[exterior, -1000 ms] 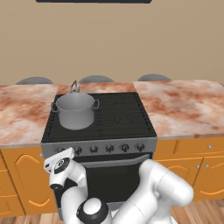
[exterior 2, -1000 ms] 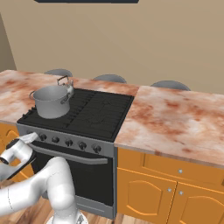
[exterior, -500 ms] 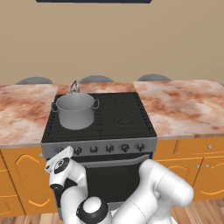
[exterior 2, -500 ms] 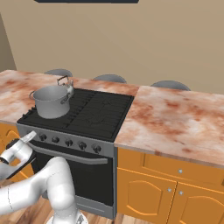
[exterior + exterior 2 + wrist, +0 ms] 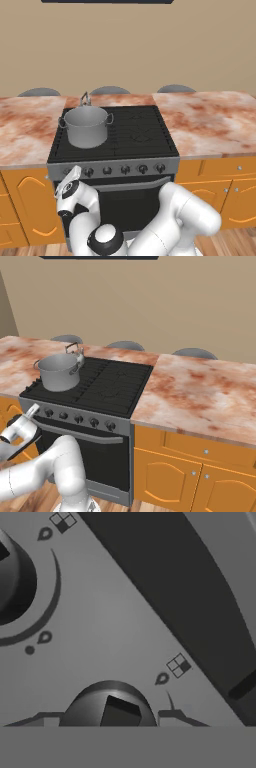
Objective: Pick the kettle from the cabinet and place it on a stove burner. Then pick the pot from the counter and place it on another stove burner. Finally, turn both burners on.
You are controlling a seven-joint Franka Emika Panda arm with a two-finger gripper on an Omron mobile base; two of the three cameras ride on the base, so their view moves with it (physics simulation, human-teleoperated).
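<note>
With the jaws set part open either side of a stove knob [image 5: 111, 706] on the steel strip [image 5: 114, 167], the gripper [image 5: 71, 176] should keep twisting. Pot [image 5: 86, 126] and kettle [image 5: 85, 99] sit on left burners [image 5: 112, 131].

The white Franka arm with dark joints is folded low and near. Its fat white elbow link bulges on the right, then the forearm doubles back left and the wrist tips upward. The two-finger gripper [image 5: 73, 172] points up and away at the far end of the wrist, down at the left. From the hand camera its fingertips [image 5: 45, 718] stand apart, jaws partly open around a knob.
</note>
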